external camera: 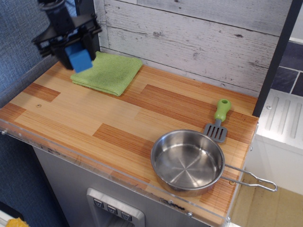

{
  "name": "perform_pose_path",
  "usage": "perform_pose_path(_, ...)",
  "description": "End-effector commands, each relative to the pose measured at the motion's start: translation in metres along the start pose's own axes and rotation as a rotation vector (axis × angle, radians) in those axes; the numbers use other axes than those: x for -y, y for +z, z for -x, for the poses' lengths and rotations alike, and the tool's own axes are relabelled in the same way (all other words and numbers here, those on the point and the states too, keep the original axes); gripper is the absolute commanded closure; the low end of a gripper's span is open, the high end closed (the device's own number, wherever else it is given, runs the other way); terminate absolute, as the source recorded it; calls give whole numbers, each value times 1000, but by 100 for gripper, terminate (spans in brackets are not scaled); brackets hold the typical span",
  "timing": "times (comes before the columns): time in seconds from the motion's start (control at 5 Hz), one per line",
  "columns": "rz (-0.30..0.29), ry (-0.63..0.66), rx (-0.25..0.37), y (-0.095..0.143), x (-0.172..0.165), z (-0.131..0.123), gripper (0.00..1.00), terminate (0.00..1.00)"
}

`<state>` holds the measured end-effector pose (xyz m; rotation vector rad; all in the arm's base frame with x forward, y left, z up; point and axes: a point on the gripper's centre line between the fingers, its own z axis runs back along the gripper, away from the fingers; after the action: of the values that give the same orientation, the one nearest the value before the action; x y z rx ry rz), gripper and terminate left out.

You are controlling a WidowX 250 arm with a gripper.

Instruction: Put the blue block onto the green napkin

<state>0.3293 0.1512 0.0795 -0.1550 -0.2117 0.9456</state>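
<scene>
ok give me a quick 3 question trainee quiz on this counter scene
1. True or false: the blue block rests on the wooden counter.
2. What is the gripper holding? A) the spatula B) the blue block C) the steel pan
3. Fill in: the block hangs over the left edge of the green ____.

Key: 1 false, it is held up in the gripper. 2 B. 3 napkin.

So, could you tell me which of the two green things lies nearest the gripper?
The green napkin, directly beneath the gripper; the green-handled spatula lies far right.
</scene>
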Motion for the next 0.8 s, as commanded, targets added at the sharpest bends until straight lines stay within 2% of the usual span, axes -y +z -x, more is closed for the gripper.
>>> perform_pose_path(0.0,-13,-9,53,-9,27,-24,100,0)
perform_pose_path(0.4,-62,-18,32,-46,27,-26,100,0)
perform_pose_path(0.6,-70,-32,29,-56,27,-20,100,0)
